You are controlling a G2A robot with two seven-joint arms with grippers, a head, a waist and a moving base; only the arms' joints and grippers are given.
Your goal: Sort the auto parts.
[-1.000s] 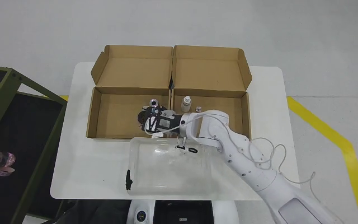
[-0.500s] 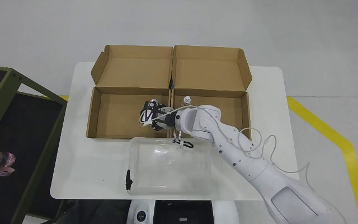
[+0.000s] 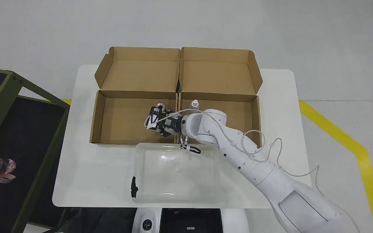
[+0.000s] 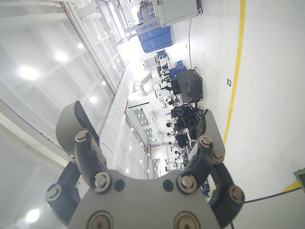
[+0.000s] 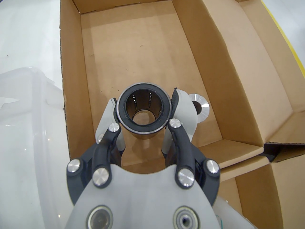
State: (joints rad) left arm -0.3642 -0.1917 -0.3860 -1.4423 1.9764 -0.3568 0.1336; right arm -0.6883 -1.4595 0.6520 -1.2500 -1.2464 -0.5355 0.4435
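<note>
Gripping a black-rimmed bearing (image 5: 144, 127) by its sides, the right tool (image 5: 144, 106) hangs over the 3 o'clock end of the left box (image 3: 116, 119). It has edged toward 12 o'clock since half a second back. A silver flanged bushing (image 5: 201, 107) lies on the box floor, just beside. The right box (image 3: 233, 116), at 3 o'clock, holds two small parts (image 3: 194, 103). A clear bin (image 3: 175, 175) sits at 6 o'clock on the counter (image 3: 81, 163). The left tool (image 4: 139, 115) has its fingers spread apart.
</note>
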